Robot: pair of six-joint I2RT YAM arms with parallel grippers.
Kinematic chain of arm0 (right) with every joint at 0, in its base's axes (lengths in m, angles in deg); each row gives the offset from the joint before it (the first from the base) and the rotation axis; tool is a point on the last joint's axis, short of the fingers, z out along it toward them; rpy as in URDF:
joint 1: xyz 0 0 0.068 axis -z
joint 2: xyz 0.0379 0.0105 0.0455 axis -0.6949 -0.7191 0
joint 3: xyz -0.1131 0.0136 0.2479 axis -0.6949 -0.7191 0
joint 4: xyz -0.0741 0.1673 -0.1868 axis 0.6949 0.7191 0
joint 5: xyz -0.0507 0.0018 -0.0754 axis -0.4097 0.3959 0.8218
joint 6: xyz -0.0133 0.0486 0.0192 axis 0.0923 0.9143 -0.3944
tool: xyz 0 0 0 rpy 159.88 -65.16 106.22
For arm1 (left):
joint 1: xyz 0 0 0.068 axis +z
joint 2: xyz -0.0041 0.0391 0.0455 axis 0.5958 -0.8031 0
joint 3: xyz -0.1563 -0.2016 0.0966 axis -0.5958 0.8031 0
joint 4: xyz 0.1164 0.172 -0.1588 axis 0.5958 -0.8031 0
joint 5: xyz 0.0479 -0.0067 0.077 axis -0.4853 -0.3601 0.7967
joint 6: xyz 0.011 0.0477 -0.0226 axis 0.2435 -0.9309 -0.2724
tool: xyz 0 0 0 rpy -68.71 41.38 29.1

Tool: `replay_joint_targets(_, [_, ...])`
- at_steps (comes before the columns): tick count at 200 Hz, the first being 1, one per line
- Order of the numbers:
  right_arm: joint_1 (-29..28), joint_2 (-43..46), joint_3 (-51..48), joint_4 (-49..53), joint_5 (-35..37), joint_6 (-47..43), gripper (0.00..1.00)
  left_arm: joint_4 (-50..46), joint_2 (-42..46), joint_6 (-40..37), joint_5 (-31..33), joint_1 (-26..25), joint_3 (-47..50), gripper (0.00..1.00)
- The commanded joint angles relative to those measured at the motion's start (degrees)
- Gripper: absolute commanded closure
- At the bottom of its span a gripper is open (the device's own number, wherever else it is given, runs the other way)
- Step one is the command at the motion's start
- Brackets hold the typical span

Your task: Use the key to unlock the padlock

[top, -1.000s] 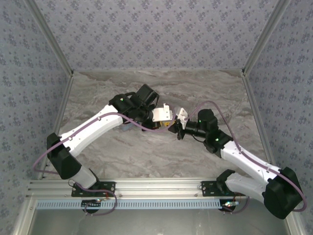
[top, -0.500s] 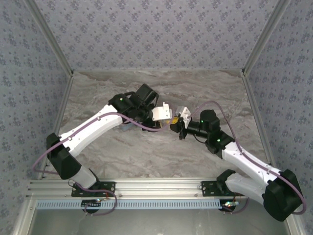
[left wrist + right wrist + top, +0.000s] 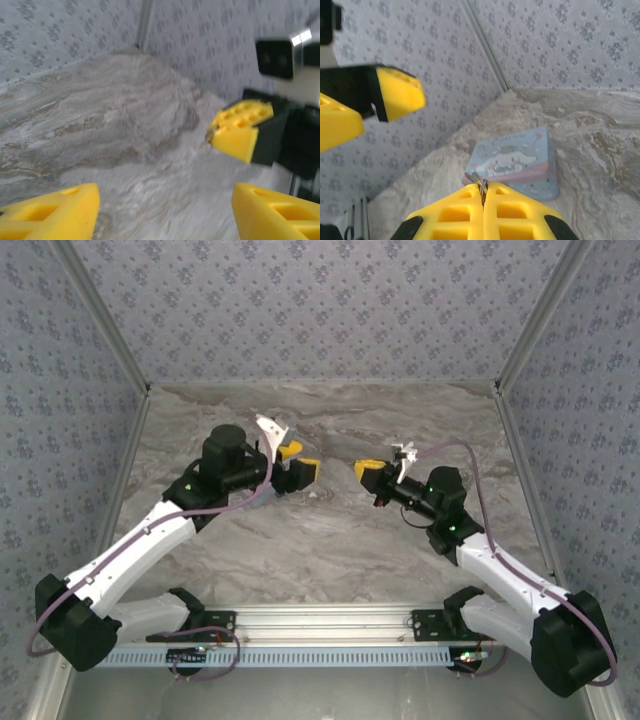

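The slim dark metal key (image 3: 478,180) is pinched between the two yellow padded fingers of the right hand (image 3: 483,192). Only its thin end pokes out past the fingertips. In the right wrist view the pads meet flat against each other with the key's blade caught in the seam, so this hand is clamped tight on it. From the left wrist camera the key (image 3: 212,134) shows as a small dark sliver at the tip of the right hand (image 3: 240,131). It is held up off the table and points across towards the left hand.

The left hand (image 3: 165,200) holds nothing. Its yellow fingers (image 3: 50,212) are spread wide, one at each lower corner of its own view, with bare marble between them. In the top view the left hand (image 3: 300,461) and the right hand (image 3: 368,473) face each other over the middle of the grey-beige marbled table (image 3: 330,540). They are near each other but not touching, with a clear gap between their tips.

Beyond the key in the right wrist view, a pale-blue rectangular tin (image 3: 515,162) with a white cartoon character lies flat on the table. It lies below the left hand's fingers (image 3: 395,92). Blue-grey patterned walls (image 3: 320,310) close in the table at the back and sides.
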Motion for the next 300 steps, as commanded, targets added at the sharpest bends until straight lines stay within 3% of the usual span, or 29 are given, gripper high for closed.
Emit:
replay_joint_targets(1, [-0.87,-0.66,-0.35,-8.87,5.23,13.60,1.00,17.51,0.30,22.71,3.41,0.22,2.25,0.29])
replay_joint_targets(53, [-4.37,-1.57,1.82,-12.26,10.98,22.52,1.00,26.74,-4.75,39.72,0.87,-0.29,1.24,0.33])
replay_joint_targets(132, [-8.52,-5.57,6.66,-13.99,14.00,26.84,1.00,31.30,-9.76,41.95,0.76,-5.04,0.10,0.40])
replay_joint_targets(173, [-9.84,-7.77,7.53,-14.82,14.00,28.14,1.00,32.01,-10.54,42.00,0.42,-5.30,-0.20,0.52])
replay_joint_targets(270, [-10.26,-8.09,7.15,-12.70,11.92,30.23,1.00,30.39,-9.26,39.88,1.80,-5.32,0.07,0.98])
replay_joint_targets(281, [-10.09,-7.92,6.83,-12.30,11.17,29.99,1.00,29.36,-8.84,39.01,2.02,-5.33,-0.09,1.00])
replay_joint_targets(300, [-9.37,-7.14,6.18,-11.04,9.80,29.00,0.83,26.35,-7.85,36.43,1.91,-5.26,-0.79,1.00])
